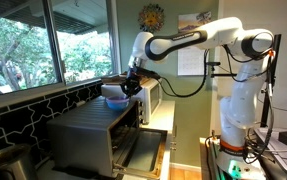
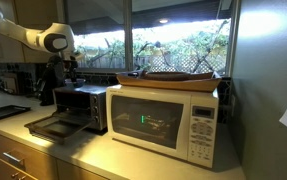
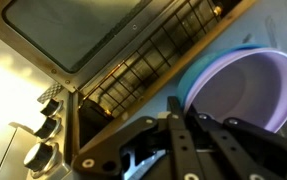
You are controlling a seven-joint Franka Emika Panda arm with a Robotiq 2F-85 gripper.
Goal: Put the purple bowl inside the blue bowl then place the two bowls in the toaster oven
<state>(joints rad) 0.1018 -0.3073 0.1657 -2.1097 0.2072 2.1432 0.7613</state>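
The purple bowl (image 3: 248, 95) sits nested inside the blue bowl (image 3: 196, 72). My gripper (image 3: 178, 128) is shut on the rim of the stacked bowls. In an exterior view the gripper (image 1: 133, 88) holds the blue bowl (image 1: 113, 101) in the air just above the top front edge of the toaster oven (image 1: 88, 130). The oven's door (image 1: 143, 150) is dropped open. In the wrist view the oven's wire rack (image 3: 153, 60) and open cavity lie beside the bowls. The oven (image 2: 83, 104) and the gripper (image 2: 69, 78) also show small in the other exterior view.
A white microwave (image 2: 168, 120) with a flat tray on top stands next to the oven; it also shows behind the oven (image 1: 153, 100). Windows run along the counter's back. The oven's knobs (image 3: 48, 110) are near the gripper. A dark tray (image 2: 5, 112) lies on the counter.
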